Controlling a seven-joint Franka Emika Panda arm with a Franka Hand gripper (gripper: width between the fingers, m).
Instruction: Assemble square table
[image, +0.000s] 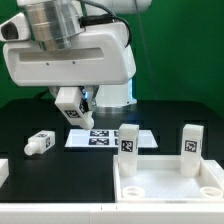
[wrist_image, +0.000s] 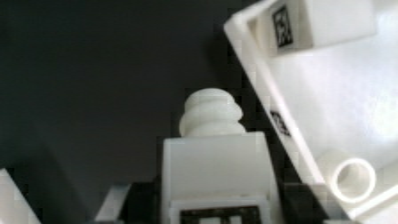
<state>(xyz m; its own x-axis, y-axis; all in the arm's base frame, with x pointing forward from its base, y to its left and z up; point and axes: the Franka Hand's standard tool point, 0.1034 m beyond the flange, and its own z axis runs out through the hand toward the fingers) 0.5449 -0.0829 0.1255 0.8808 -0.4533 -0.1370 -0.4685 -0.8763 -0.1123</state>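
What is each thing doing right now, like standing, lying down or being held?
gripper: shut on the held leg.
held leg: up off the table, tilted.
loose leg: lying on its side.
first standing leg: upright at a tabletop corner.
second standing leg: upright at another corner.
tabletop: lying flat, two corner holes empty.

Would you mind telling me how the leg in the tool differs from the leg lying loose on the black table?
The held leg is off the table, tilted; the loose leg lies on its side on it. The tool is shut on the held leg; nothing touches the loose leg. Both are short, white and tagged.
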